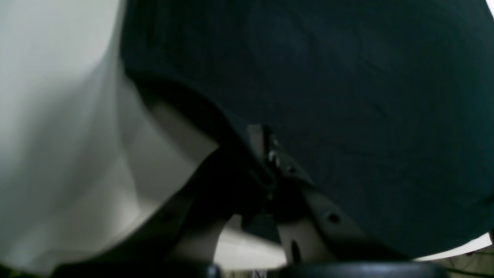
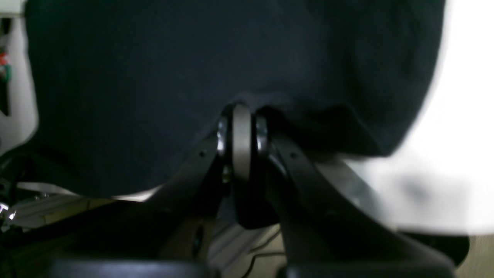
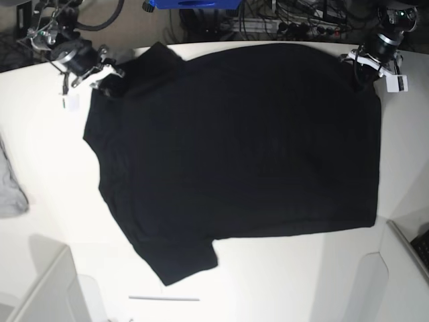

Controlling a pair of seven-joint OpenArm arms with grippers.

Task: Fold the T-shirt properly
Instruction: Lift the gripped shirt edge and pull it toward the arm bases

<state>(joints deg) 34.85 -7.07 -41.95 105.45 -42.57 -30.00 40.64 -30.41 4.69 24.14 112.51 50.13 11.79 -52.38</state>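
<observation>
The T-shirt (image 3: 234, 154) is spread out over the white worktop (image 3: 281, 275), its far part lifted by both grippers, plain black side up; its long axis runs across the base view, with one sleeve (image 3: 177, 258) pointing toward the near edge and the other (image 3: 151, 64) at the far edge. Both arms sit at the far edge of the garment, well apart, one at each far corner. The right gripper (image 3: 100, 70) is at the far corner on the left of the base view, beside the far sleeve; its jaws are closed on a pinch of the black cloth, as the right wrist view shows (image 2: 241, 116). The left gripper (image 3: 365, 64) is at the opposite far corner; its jaws are likewise closed, with the T-shirt edge caught between them in the left wrist view (image 1: 270, 154). Most of the T-shirt therefore lies on the near side of both jaws; a fold would likely carry the held far edge toward the near edge, across the short axis. Neither arm is nearer; both hold the same edge.

The worktop is smooth, pale and flat; a grey cloth (image 3: 10, 188) lies at its left edge, apart from the T-shirt; a thin rod (image 3: 164, 298) lies near the front edge. Cables and equipment (image 3: 268, 17) stand behind the worktop.
</observation>
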